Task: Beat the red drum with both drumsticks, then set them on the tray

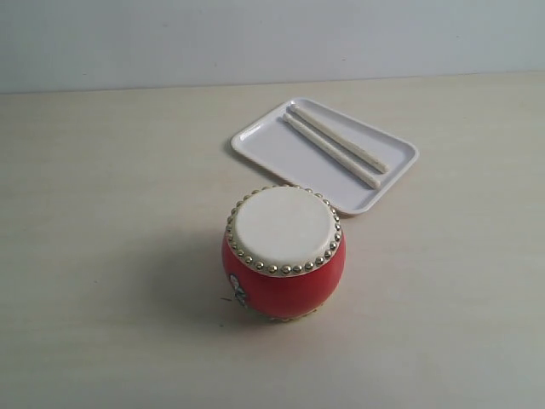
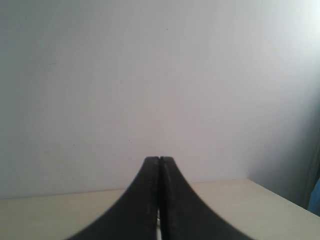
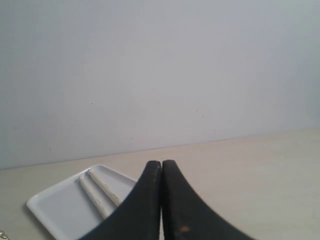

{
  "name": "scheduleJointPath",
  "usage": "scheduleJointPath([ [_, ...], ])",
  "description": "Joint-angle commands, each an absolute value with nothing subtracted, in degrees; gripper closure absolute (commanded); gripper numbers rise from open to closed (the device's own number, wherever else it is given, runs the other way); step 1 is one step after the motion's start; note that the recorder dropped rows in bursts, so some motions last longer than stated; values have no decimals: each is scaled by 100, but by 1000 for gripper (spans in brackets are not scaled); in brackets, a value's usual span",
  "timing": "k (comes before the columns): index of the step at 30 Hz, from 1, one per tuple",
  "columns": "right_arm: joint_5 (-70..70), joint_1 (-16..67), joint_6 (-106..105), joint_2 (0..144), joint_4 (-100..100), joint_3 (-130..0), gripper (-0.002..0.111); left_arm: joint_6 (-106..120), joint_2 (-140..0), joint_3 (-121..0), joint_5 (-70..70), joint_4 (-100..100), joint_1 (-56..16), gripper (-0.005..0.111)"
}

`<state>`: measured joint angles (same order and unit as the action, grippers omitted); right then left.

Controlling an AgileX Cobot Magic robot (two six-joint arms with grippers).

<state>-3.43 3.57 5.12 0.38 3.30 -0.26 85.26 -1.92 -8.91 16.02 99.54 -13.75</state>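
The red drum [image 1: 283, 256] stands upright near the table's middle, its cream skin ringed by gold studs. Behind it and to the right lies the white tray [image 1: 264, 141], with both drumsticks [image 1: 336, 149] side by side inside it. Neither arm shows in the exterior view. In the left wrist view, my left gripper [image 2: 159, 159] is shut with nothing in it, facing a blank wall. My right gripper [image 3: 161, 162] is also shut and empty; beyond its fingers I see the tray [image 3: 60, 205] and the two drumsticks [image 3: 97, 192] resting in it.
The pale wooden table [image 1: 102, 213] stretches wide around the drum and tray. A plain white wall [image 1: 255, 38] backs the far edge. A dark edge and a bit of blue [image 2: 315, 195] show at the side of the left wrist view.
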Motion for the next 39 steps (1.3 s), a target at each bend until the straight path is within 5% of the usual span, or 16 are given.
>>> scheduleJointPath([
  [1, -326, 330, 523, 0, 277, 0, 108, 8507, -163, -873, 1653, 9995, -1368, 107],
  [14, -326, 330, 523, 0, 277, 0, 108, 8703, -112, -858, 1570, 9868, -1368, 107],
  [24, -326, 330, 523, 0, 277, 0, 108, -204, -78, -532, 706, 546, -1368, 107],
  [28, -326, 330, 523, 0, 277, 0, 108, -262, -63, 0, -235, 141, -1309, 107],
  [39, -326, 330, 523, 0, 277, 0, 108, -792, 0, 0, 197, -554, -182, 107],
])
